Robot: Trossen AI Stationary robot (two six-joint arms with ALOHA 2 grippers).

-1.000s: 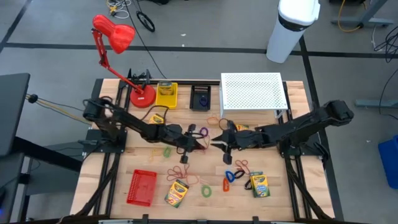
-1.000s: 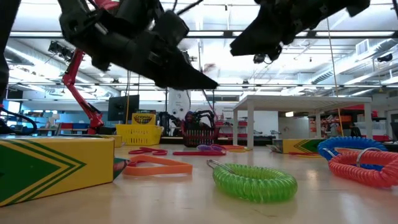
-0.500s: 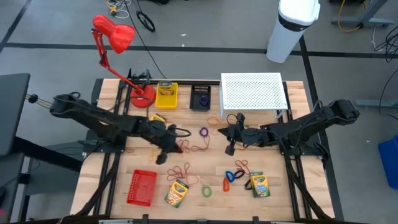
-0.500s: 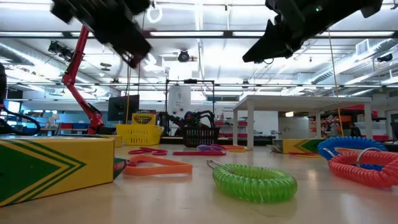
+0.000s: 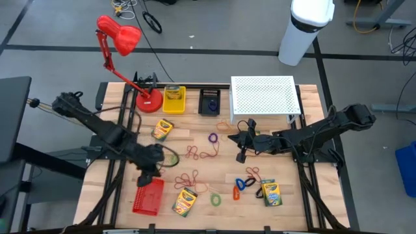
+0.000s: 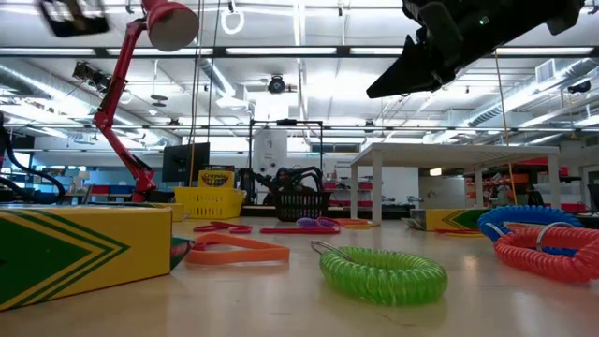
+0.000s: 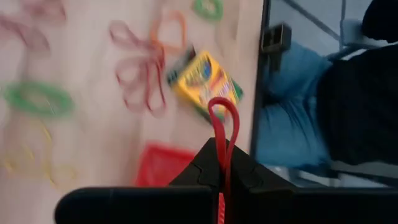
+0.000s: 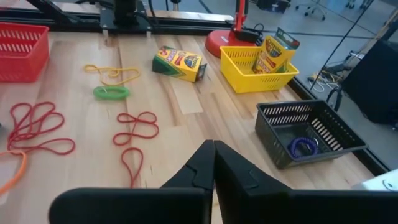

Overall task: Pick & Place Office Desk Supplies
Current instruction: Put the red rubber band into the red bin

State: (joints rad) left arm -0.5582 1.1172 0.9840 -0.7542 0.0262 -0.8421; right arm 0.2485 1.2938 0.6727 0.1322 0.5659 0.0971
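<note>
My left gripper (image 5: 144, 178) hangs over the far edge of the red basket (image 5: 148, 196) at the near left, shut on a red rubber band (image 7: 222, 121). My right gripper (image 5: 239, 155) hovers above the table's middle, shut with nothing in it (image 8: 213, 147). Crayon boxes lie flat at the left (image 5: 162, 130), near middle (image 5: 184, 201) and near right (image 5: 270, 192). Loose red rubber bands (image 5: 197, 153) lie at the centre. A purple loop (image 5: 212, 138), a green coil (image 5: 216, 199), and orange and blue loops (image 5: 242, 187) rest on the wood. My left gripper pinches the red rubber band between its two fingertips (image 7: 211, 162). A narrow loop of the band (image 7: 224, 112) sticks out past the tips. The fingers slant downward, and the band is clear of the table.
A yellow basket (image 5: 173, 99) with a crayon box, a black basket (image 5: 209, 102) holding a purple loop, the white perforated riser (image 5: 265, 97) and the red lamp's base (image 5: 148, 101) line the far edge. More rubber bands (image 5: 188, 179) lie near the red basket.
My left gripper has risen and swung from the table's middle toward the near left, rolling as it went, carrying the rubber band until it stands over the red basket. My right gripper has shut its fingers and drawn back slightly toward the right.
</note>
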